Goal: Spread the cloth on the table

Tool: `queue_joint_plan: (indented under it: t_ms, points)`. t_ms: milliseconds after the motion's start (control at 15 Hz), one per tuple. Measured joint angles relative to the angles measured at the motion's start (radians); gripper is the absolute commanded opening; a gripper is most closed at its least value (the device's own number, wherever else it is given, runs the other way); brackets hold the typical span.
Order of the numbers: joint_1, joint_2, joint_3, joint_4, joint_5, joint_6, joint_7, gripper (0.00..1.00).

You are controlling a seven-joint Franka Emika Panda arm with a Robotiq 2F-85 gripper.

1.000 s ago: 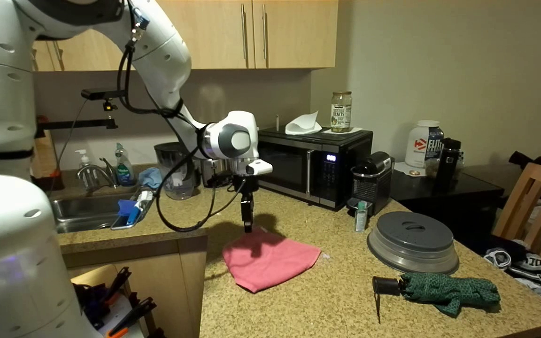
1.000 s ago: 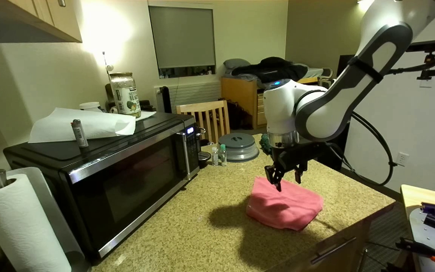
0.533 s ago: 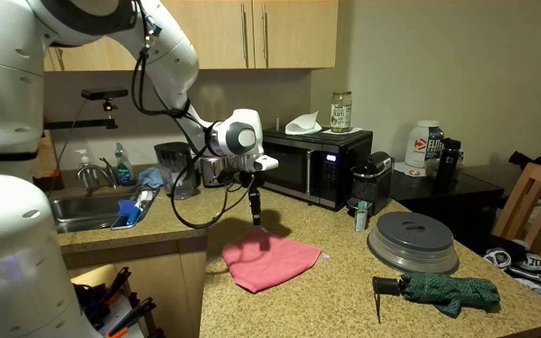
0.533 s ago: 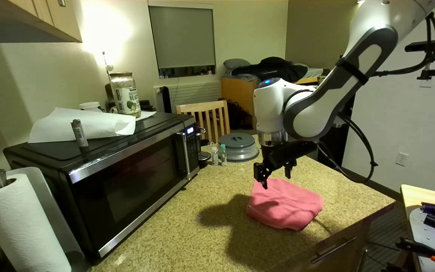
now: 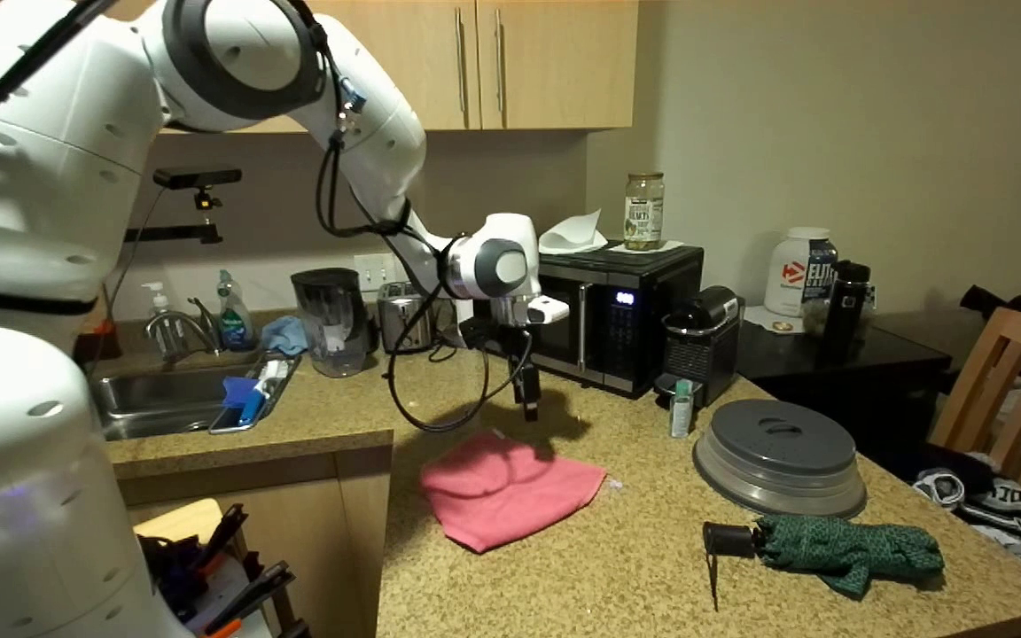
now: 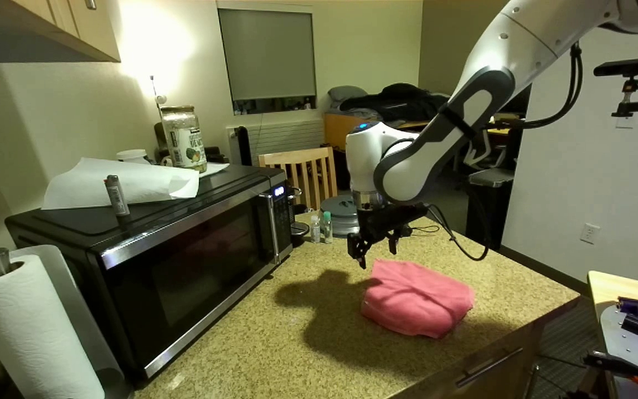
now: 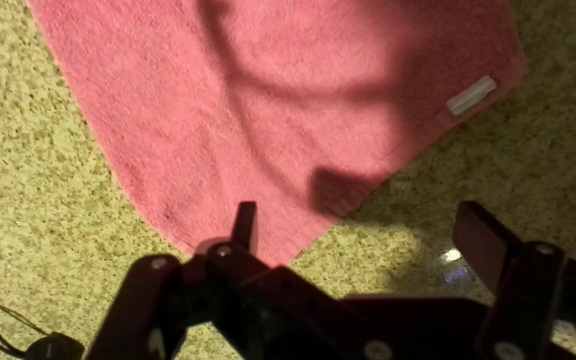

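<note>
A pink cloth [image 5: 510, 496] lies on the speckled counter [image 5: 643, 567], with creases and a raised, folded look in an exterior view [image 6: 418, 302]. In the wrist view the cloth [image 7: 168, 100] fills the upper middle, with a white tag [image 7: 471, 95] near its right edge and a corner pointing toward the gripper. My gripper [image 7: 358, 205] is open and empty. Its left finger overlaps the cloth corner in view; its right finger is over bare counter. In both exterior views the gripper [image 5: 529, 415] [image 6: 377, 259] hangs above the counter beside the cloth's microwave-side edge, not touching it.
A black microwave [image 5: 599, 310] stands behind the gripper. Small bottles [image 6: 327, 227], a grey lidded cover [image 5: 781, 456] and a green umbrella [image 5: 847, 545] are farther along the counter. A sink [image 5: 165, 399] and pitcher [image 5: 333, 323] are at the back left. A paper towel roll [image 6: 31, 332] stands nearby.
The arm and open gripper have moved from over the cloth's edge toward the bottles and cover, past the cloth, lowering slightly. The cloth has not visibly moved.
</note>
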Motion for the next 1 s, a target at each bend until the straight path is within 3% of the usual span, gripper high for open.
queue_joint_plan:
  t_ms: [400, 1000]
  points:
    - [-0.032, 0.088, 0.006, 0.133, 0.109, -0.133, -0.149, 1.00]
    - [-0.057, 0.163, 0.027, 0.271, 0.206, -0.244, -0.368, 1.00]
